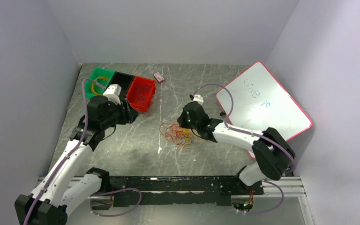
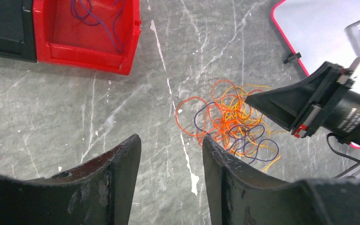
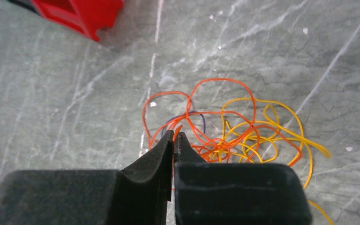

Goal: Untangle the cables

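Orange cable [image 3: 177, 127] looks pinched in my clenched right hand [image 3: 174, 136]; next, draw it from the tangle [image 3: 243, 136] ahead; left hand [image 2: 171, 140] released.

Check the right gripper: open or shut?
Shut: in the wrist view the right gripper has its fingers meeting at the tips over the cables, an orange cable apparently pinched between them.

cables [image 1: 178, 134] mid table [image 1: 122, 145] | bins [image 1: 138, 104] behind-left | board [image 1: 262, 101] right | right end effector [image 3: 174, 135] at cables
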`<state>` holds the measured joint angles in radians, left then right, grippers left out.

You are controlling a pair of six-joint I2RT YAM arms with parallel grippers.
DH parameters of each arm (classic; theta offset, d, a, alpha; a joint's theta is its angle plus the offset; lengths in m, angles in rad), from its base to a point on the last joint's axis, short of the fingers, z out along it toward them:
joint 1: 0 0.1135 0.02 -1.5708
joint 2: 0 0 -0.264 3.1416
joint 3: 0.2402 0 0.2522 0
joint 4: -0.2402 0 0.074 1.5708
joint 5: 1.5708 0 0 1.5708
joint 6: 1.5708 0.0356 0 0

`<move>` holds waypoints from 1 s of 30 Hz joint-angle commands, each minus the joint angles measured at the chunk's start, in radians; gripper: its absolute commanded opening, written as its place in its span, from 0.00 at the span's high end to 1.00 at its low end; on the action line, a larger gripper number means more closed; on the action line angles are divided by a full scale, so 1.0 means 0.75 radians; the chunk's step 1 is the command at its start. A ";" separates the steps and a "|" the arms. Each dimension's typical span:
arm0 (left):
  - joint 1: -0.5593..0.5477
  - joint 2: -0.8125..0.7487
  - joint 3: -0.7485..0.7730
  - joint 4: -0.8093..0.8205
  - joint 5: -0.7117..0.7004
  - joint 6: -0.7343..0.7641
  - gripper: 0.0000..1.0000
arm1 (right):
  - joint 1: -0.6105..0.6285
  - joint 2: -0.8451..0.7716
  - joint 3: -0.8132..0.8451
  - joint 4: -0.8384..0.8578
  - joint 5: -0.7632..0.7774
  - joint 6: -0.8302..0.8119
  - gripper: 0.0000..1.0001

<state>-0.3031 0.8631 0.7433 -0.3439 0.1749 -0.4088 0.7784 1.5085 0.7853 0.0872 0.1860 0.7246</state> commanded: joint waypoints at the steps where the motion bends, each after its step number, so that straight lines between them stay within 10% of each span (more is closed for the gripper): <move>1: -0.007 -0.007 -0.023 0.088 0.074 -0.009 0.43 | 0.003 -0.142 0.029 0.019 0.037 -0.095 0.98; 15: -0.020 -0.041 -0.128 0.536 0.430 -0.068 0.35 | 0.003 -0.460 0.160 -0.097 -0.147 -0.064 1.00; 30: -0.267 0.087 -0.039 0.914 0.330 -0.001 0.32 | 0.003 -0.490 0.445 -0.048 -0.193 0.075 1.00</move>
<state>-0.4744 0.8951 0.6647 0.2012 0.4549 -0.4377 0.7784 1.1442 1.0634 0.0402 0.0597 0.7567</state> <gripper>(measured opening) 0.675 0.017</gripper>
